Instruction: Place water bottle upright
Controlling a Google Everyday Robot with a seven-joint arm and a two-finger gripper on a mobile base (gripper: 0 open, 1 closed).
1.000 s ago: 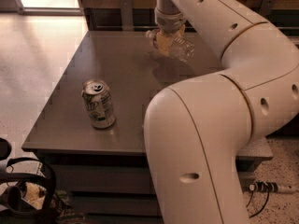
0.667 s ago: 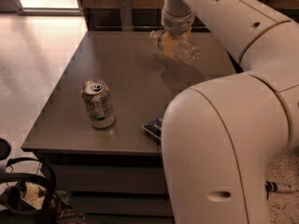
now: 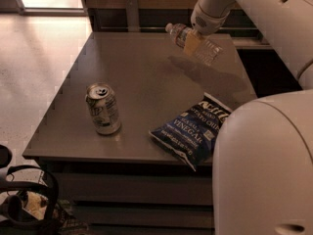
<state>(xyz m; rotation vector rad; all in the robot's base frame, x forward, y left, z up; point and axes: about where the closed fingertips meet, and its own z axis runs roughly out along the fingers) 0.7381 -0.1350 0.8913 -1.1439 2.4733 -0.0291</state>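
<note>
Having lifted slightly above the desk (image 3: 137, 82), the gripper (image 3: 192, 43) (fingers clamped mid-body) holds the water bottle (image 3: 209, 53) tilted, cap left; uprighting remains.

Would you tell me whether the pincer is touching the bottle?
Touching: the camera view shows the pincer over the table's far side clamped on the tilted bottle.

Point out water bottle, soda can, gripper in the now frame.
water bottle (image 3: 209, 50): camera view, clear ribbed body.
soda can (image 3: 103, 110): camera view, side wall.
gripper (image 3: 192, 42): camera view, between fingertips, shut on water bottle above table (image 3: 137, 72) far side.
</note>
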